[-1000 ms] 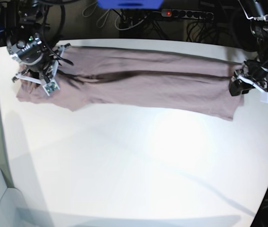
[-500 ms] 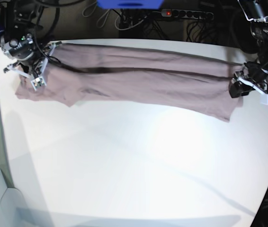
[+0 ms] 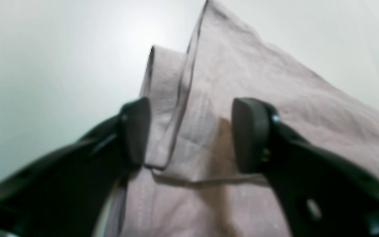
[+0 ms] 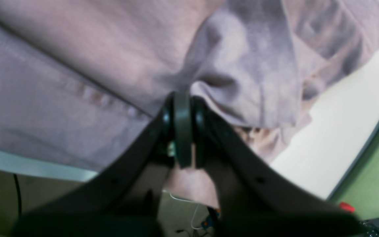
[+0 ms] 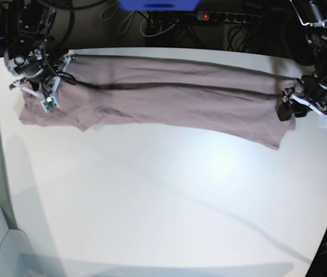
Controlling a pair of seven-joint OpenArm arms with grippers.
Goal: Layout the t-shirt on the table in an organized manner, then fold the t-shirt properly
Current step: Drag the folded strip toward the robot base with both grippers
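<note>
The mauve t-shirt [image 5: 175,98] lies stretched in a long band across the far part of the white table [image 5: 163,190]. In the base view my right gripper [image 5: 55,81] is at the shirt's left end. The right wrist view shows this gripper [image 4: 183,128] shut, with a bunched fold of the t-shirt [image 4: 77,65] pinched at its tips. My left gripper [image 5: 288,107] is at the shirt's right end. In the left wrist view the left gripper [image 3: 191,135] is partly open, with a raised fold of the t-shirt's edge between its pads.
Behind the table's far edge are a power strip [image 5: 221,17] with a red light, cables and a blue object [image 5: 158,4]. The table's rounded edge [image 4: 367,138] runs close to the right gripper, with a green surface beyond it.
My left gripper has opened wider at the shirt's right end. My right gripper moved toward the far left corner with the cloth, pulling the band straighter.
</note>
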